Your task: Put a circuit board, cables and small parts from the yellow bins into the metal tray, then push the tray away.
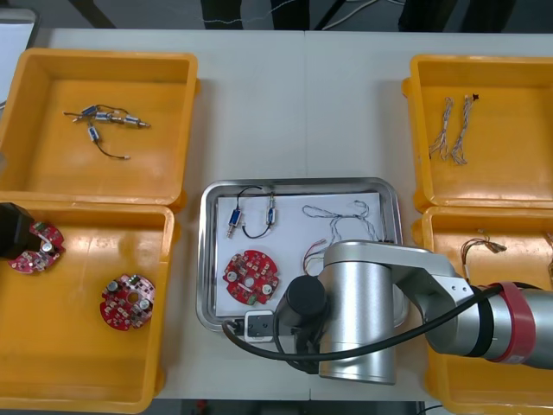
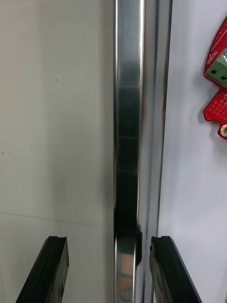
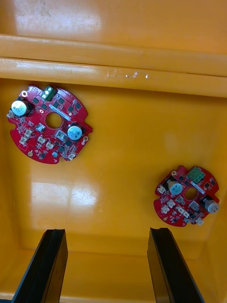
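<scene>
Left end effector [image 3: 108, 267], fingers apart, over yellow bin [image 3: 123, 142] with two circuit boards [image 3: 47, 124] [image 3: 187, 195].

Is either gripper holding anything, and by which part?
Nothing held: right gripper open astride the metal tray's rim, left gripper open over a yellow bin.

tray [image 1: 298, 183] between the bins [image 1: 52, 130], circuit board [image 1: 251, 277] and cables [image 1: 346, 216] inside it

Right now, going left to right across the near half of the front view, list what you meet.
The left gripper → circuit board → second circuit board → metal tray's left rim → circuit board in the tray → red and yellow cable → near-right yellow bin.
</scene>
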